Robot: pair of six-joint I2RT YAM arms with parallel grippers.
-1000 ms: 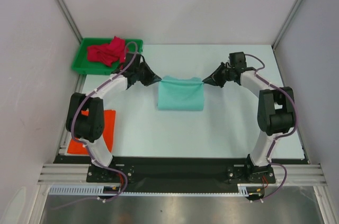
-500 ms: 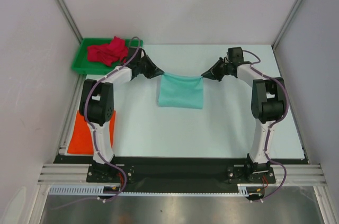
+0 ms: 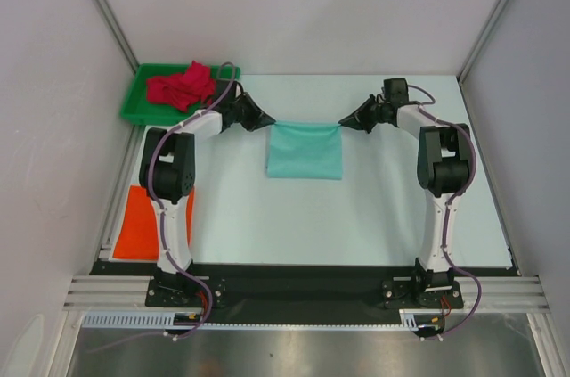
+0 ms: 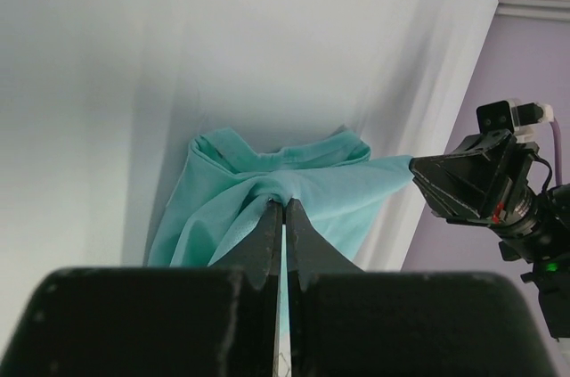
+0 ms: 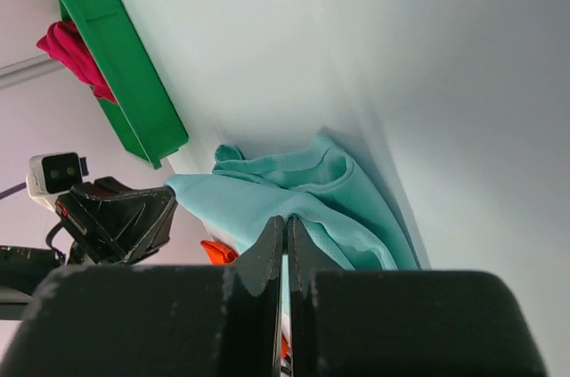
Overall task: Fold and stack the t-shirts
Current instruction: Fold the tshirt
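The mint green t-shirt (image 3: 305,151) hangs folded between both grippers near the middle back of the table. My left gripper (image 3: 270,123) is shut on its far left corner, and my right gripper (image 3: 341,124) is shut on its far right corner. In the left wrist view the jaws pinch the green cloth (image 4: 267,183) at my left gripper (image 4: 282,203). In the right wrist view my right gripper (image 5: 285,219) pinches the same cloth (image 5: 303,190). The orange t-shirt (image 3: 138,224) lies flat at the left edge. The crimson t-shirt (image 3: 181,86) is bunched in the green tray (image 3: 135,102).
The green tray stands at the back left corner and also shows in the right wrist view (image 5: 125,83). White walls close in the back and both sides. The arm bases stand at the near edge.
Both grippers have moved the green shirt's top edge slightly farther back. The left arm's elbow swung in toward the table, uncovering more of the orange shirt.
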